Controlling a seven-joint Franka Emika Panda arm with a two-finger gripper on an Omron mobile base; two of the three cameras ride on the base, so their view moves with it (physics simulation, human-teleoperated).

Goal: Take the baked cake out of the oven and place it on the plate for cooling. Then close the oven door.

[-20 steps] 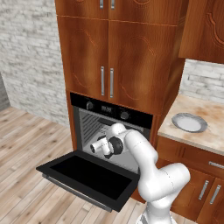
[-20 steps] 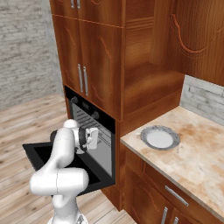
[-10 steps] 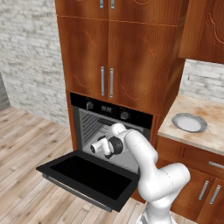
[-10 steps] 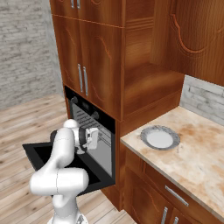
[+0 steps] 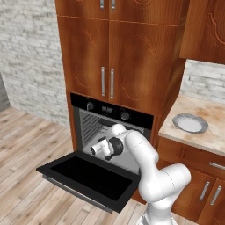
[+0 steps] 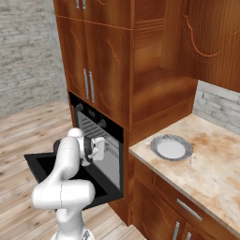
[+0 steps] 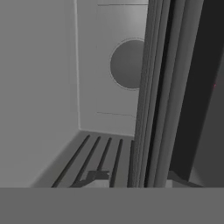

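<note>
While the oven door [image 5: 90,176] lies folded down flat in front of the black built-in oven [image 5: 113,127], one white robot arm reaches over it with its hand at the mouth of the cavity. One gripper [image 5: 94,149] sits on that hand, pointing into the oven; whether its jaws are open, closed or holding something cannot be told, because they are too small in the base views and the two dark fingertips [image 7: 98,176] barely rise into the hand view. Two round knobs [image 5: 90,106] flank one small display on the oven's black control strip. Seen from the hand, the pale grey cavity has one round fan disc [image 7: 127,64] on its back wall, ribbed rails along one side, and a wire rack [image 7: 153,100] running edge-on across the picture, with a dark slab beside it. A faint red speck shows at that slab's edge, too small to say whether it is the baked cake.

One round pale plate [image 6: 171,148] with a darker rim rests on the speckled countertop [image 6: 220,173] to the oven's right, well apart from the arm. Two tall wooden cabinet doors [image 5: 112,52] with two silver bar handles stand directly above the oven. A grey brick wall [image 5: 28,61] and a light wood plank floor [image 5: 22,145] lie to the left.
</note>
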